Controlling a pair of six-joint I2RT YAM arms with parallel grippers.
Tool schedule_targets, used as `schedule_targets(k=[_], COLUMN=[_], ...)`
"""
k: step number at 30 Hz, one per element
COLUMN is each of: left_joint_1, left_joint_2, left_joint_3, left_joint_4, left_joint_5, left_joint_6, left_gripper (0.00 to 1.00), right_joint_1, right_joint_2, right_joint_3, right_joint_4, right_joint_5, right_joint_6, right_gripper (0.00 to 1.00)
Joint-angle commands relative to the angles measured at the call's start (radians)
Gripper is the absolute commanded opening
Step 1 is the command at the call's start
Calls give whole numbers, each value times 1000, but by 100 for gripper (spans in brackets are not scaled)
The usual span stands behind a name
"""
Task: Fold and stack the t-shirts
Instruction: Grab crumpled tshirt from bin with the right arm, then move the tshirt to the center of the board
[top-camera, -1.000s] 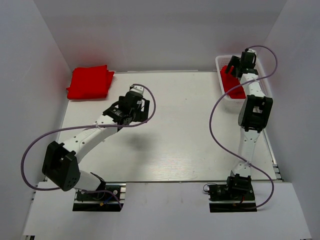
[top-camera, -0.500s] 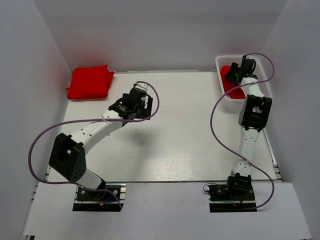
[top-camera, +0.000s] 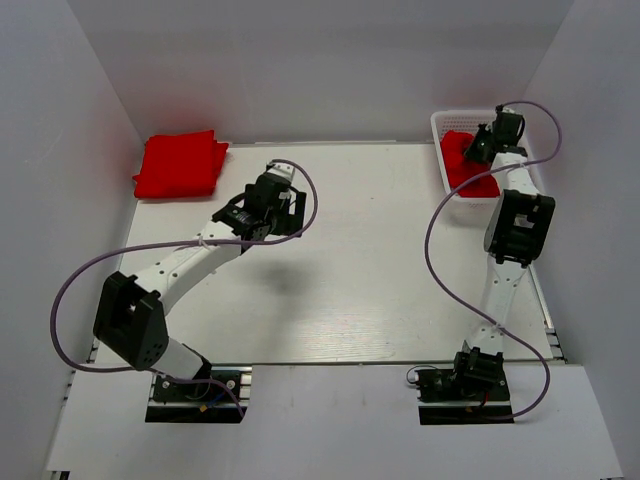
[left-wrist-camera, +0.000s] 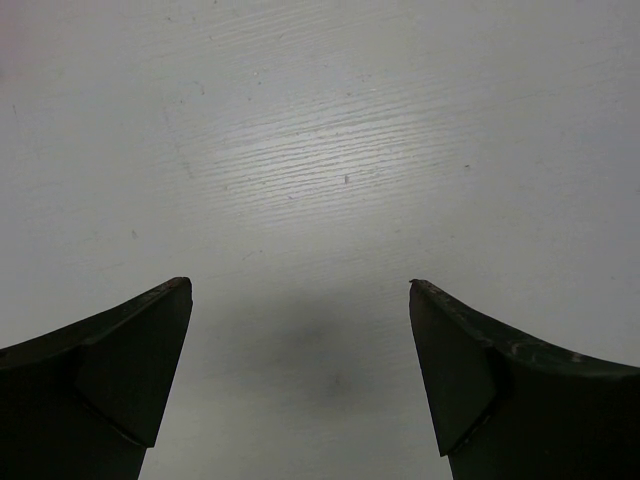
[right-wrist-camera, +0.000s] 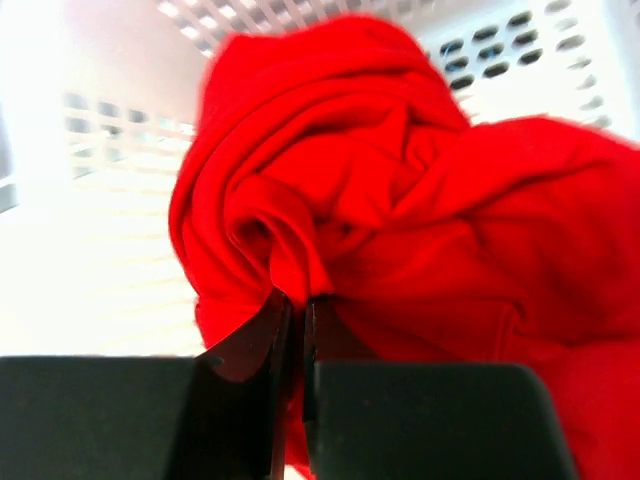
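Crumpled t-shirt (right-wrist-camera: 420, 190): bright red, bunched in loose twists inside the white mesh basket (top-camera: 439, 124) at the table's far right corner; not yet laid out.
Gripped point: a rolled ridge of cloth near the top of the heap, running down into the jaws.
Right gripper (right-wrist-camera: 297, 302): jaws drawn almost together on that ridge, with only a thin layer of red cloth between them. The hold looks narrow, so it may take one layer only.
Advice for the lift: raise straight up and slowly, so the trailing cloth slides free of the basket wall rather than catching the mesh and tipping the basket. Clear the rim before swinging inward.
Landing place: the bare middle of the table (top-camera: 380, 270), where the shirt can be spread flat.
Left gripper (left-wrist-camera: 300, 290): jaws wide apart, holding nothing, poised over bare tabletop near the centre. It is well placed to take a second corner once the shirt arrives.
Folded t-shirts (top-camera: 178, 166): a neat red pile at the far left corner, well apart from both grippers; judged to be the stack's destination.
Risk: a slipping pinch, or the shirt staying twisted on release.
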Motion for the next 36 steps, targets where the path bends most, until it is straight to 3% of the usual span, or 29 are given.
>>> schedule_targets(k=[1,9,17,22,27,29,30,32,36], left_joint_1=[5,5,5,5,5,5,5,5,5], left_joint_2=[-91,-197,-385,-517,-639,-665,-683,-692,-702], left_joint_3=[2,-61,-161,-199,-268,-278,-278,-278,-269], left_joint_4=[24,44,-36,-81,-81,-81,-81,-108,-154], left_joint_5=[31,74,34,2,-32,-43,-43,-52,-73], left_joint_6=[-5,-28,-100,-135,-155,-164,-164,-175,-186], left_gripper=[100,100,100,100,100,100,100,100,100], right_joint_1=[-15,-13,39,117,175,183,184,225,264], right_joint_2=[-223,-446,-612,-713,-771,-770,-761,-727,-698], right_joint_3=[7,15,60,73,109,126,129,183,218], right_joint_4=[43,-112,-262,-220,62,222,392,516,526], right_joint_5=[-2,-102,-534,-662,-812,-893,-909,-956,-963], right_joint_6=[-60,-157,-167,-131,97,213,310,414,459], right_gripper=[0,0,0,0,0,0,0,0,0])
